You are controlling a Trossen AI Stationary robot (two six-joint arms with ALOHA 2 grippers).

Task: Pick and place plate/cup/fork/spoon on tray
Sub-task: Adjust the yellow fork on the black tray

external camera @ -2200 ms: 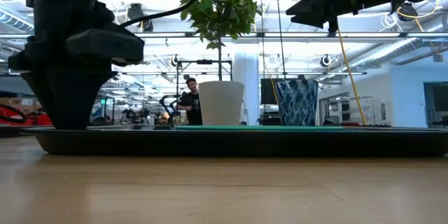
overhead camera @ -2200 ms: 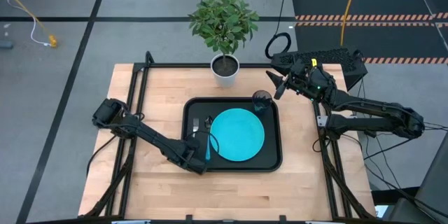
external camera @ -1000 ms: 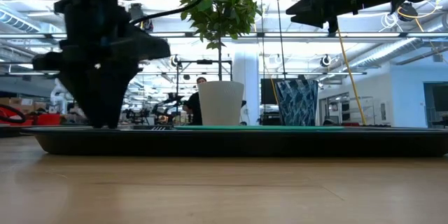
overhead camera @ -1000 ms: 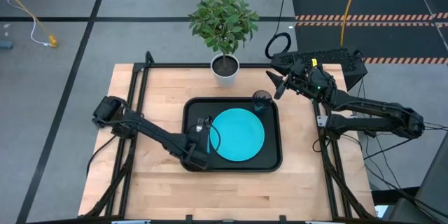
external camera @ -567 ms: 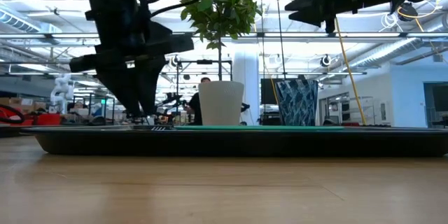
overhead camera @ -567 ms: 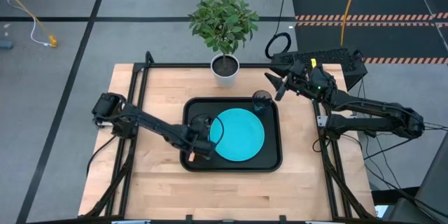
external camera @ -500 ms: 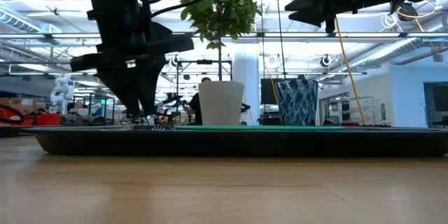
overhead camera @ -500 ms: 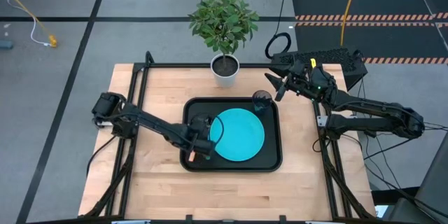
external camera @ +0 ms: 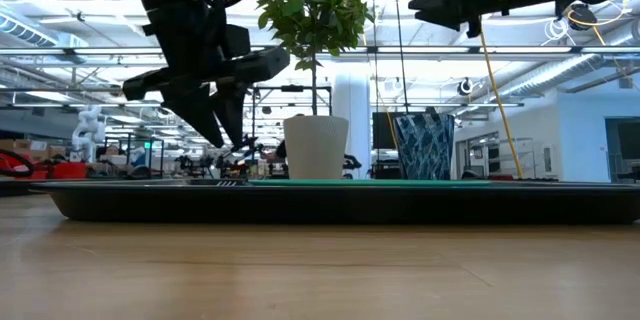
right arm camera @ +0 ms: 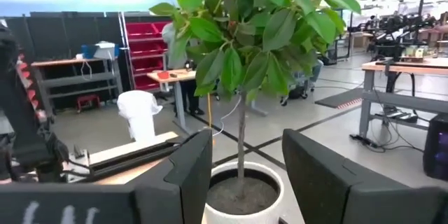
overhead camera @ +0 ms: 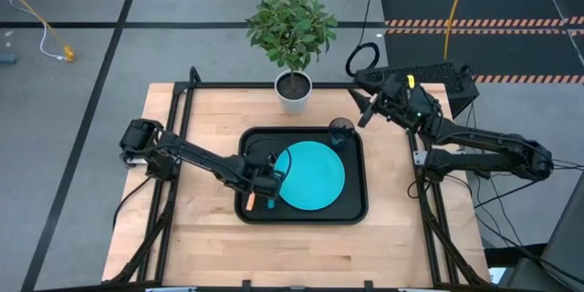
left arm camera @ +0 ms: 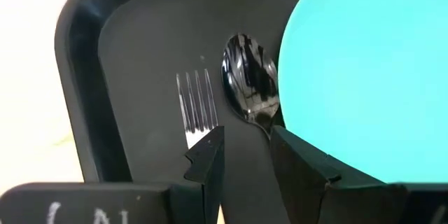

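Observation:
The black tray lies mid-table. The turquoise plate lies flat in it, and the dark cup stands in its far right corner. The fork and the spoon lie side by side on the tray floor left of the plate. Their orange handle and blue handle point toward the near edge. My left gripper is open and empty above the two, clear of the tray in the low view. My right gripper is open and empty, high beyond the tray's far right corner.
A white pot with a green plant stands at the table's far edge, behind the tray; it also shows in the right wrist view. Bare wood lies left, right and near of the tray.
My left gripper has risen off the tray's left part and gone a little toward the far edge and the plate. The fork's orange handle and the spoon's blue handle now show uncovered on the tray in front of it.

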